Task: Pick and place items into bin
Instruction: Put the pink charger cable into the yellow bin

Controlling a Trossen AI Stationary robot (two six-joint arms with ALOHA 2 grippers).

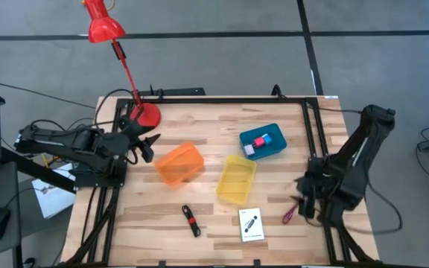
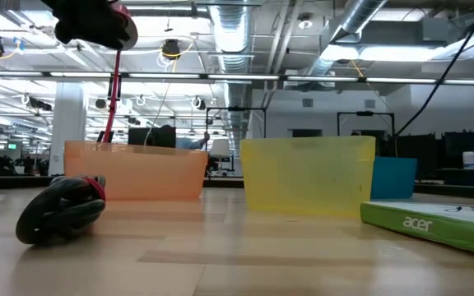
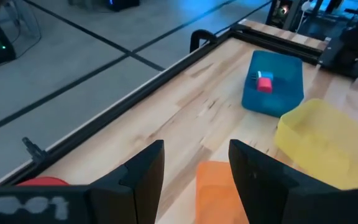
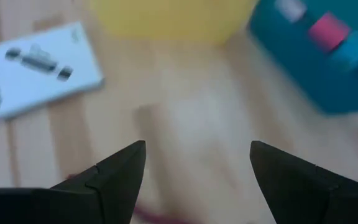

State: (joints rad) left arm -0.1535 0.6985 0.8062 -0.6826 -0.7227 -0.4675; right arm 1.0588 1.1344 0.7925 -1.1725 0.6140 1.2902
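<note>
A blue bin (image 1: 261, 141) holds a pink cube (image 1: 259, 142), a pale pink cube (image 1: 249, 150) and a blue cube (image 1: 268, 138). The black-and-red stick tool (image 1: 191, 220) and the white card (image 1: 251, 224) lie flat on the table near its near edge. The dark red cord (image 1: 289, 214) lies by the right edge. My right gripper (image 1: 304, 197) hangs open well above the table near the cord and touches nothing; in its wrist view (image 4: 194, 168) the cord (image 4: 160, 214) shows below the fingers. My left gripper (image 1: 147, 145) is part open high above the table, to the left of and behind the orange bin.
A yellow bin (image 1: 237, 179) sits between the orange and blue bins. The red desk lamp's base (image 1: 147, 114) stands close behind my left gripper, its stem leaning toward the far left. Black frame rails run along the table's edges. Bare wood shows between the stick tool and the bins.
</note>
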